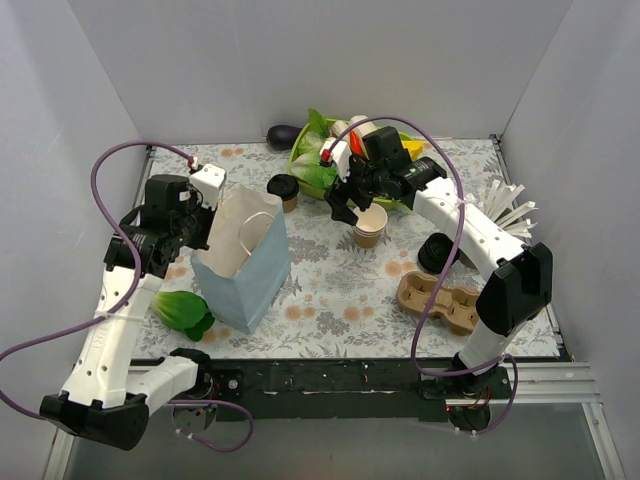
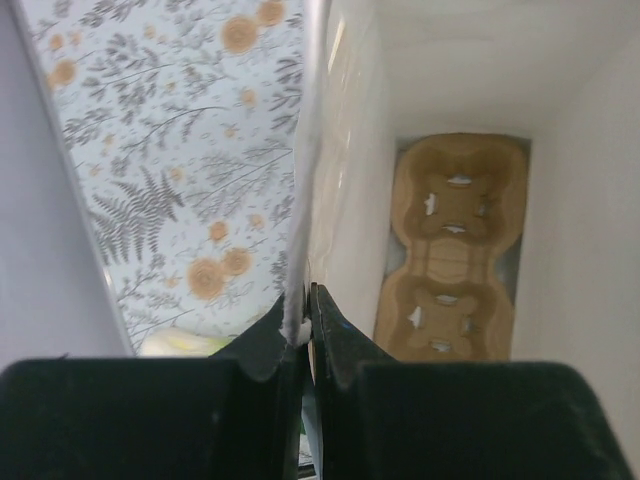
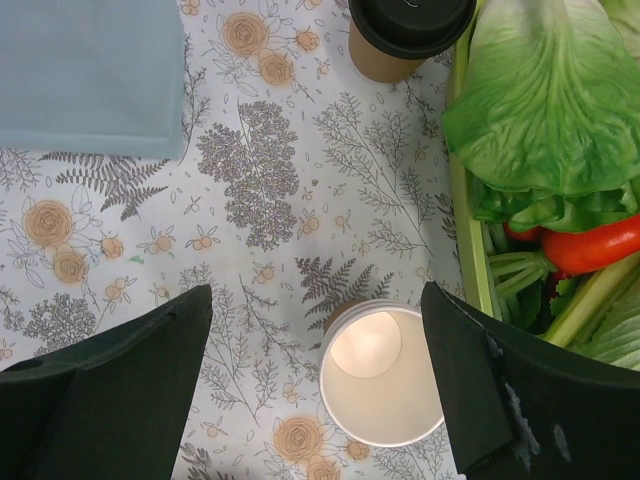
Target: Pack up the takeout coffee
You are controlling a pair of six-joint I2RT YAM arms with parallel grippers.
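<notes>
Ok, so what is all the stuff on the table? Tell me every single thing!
takeout coffee: one, tan with black lid, far middle
lidless cups: one stack, tan, white inside, under the right gripper
blue bag: one, pale blue, standing open, left
cup carriers: two, brown, one inside the bag, one near right
black lids: one stack, right of the lidless cups
green tray: one, holds leafy greens and something red, far middle
dark purple thing: one, far edge
green vegetable: one, near left
white sticks: a bunch, far right
tablecloth: one, floral
left gripper: black, pinching the bag's rim
right gripper: black, open over the lidless cups
</notes>
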